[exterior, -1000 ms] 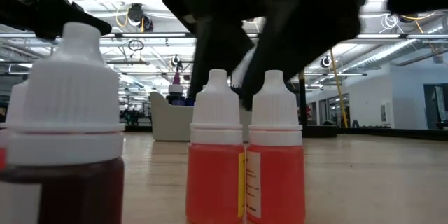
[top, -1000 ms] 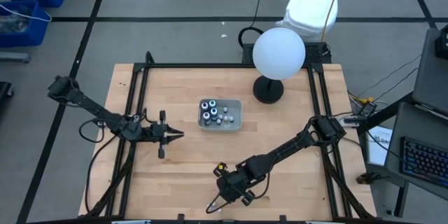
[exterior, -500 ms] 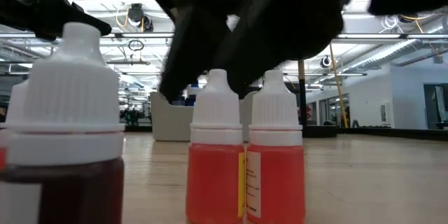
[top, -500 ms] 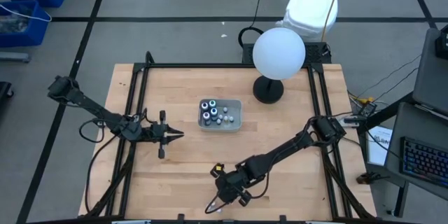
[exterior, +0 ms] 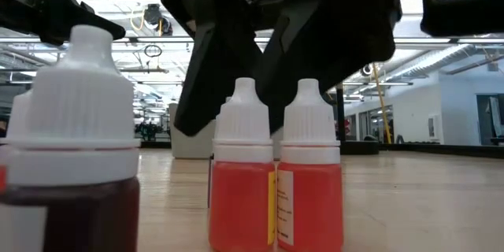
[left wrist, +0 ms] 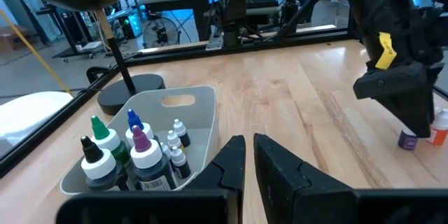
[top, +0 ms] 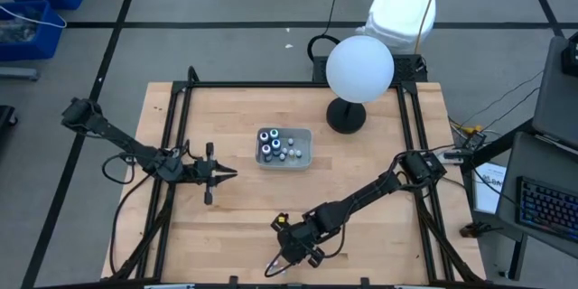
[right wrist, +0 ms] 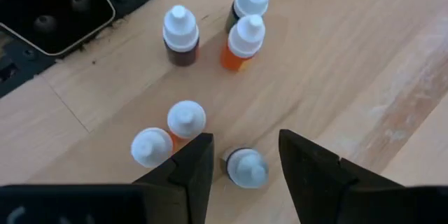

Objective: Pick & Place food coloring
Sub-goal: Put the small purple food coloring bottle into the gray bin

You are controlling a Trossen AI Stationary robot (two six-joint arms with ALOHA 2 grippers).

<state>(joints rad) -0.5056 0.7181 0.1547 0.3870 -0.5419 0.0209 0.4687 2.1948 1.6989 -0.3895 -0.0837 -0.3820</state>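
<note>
Several small white-capped food coloring bottles stand upright on the wood by the table's near edge: a dark one (right wrist: 246, 168), two orange ones (right wrist: 185, 120) beside it, and more farther off (right wrist: 241, 38). My right gripper (right wrist: 245, 138) hangs open over them, a finger on either side of the dark bottle, apart from it. In the low view its fingers (exterior: 213, 63) show behind two orange bottles (exterior: 240, 181). More bottles stand in the grey tray (top: 305, 149) at mid-table. My left gripper (top: 228, 173) waits shut, left of the tray.
A white globe lamp (top: 359, 69) on a black stand sits at the table's far right. A black frame (top: 172, 144) runs along the table's edges. Bare wood lies between the tray and the bottles near the front edge.
</note>
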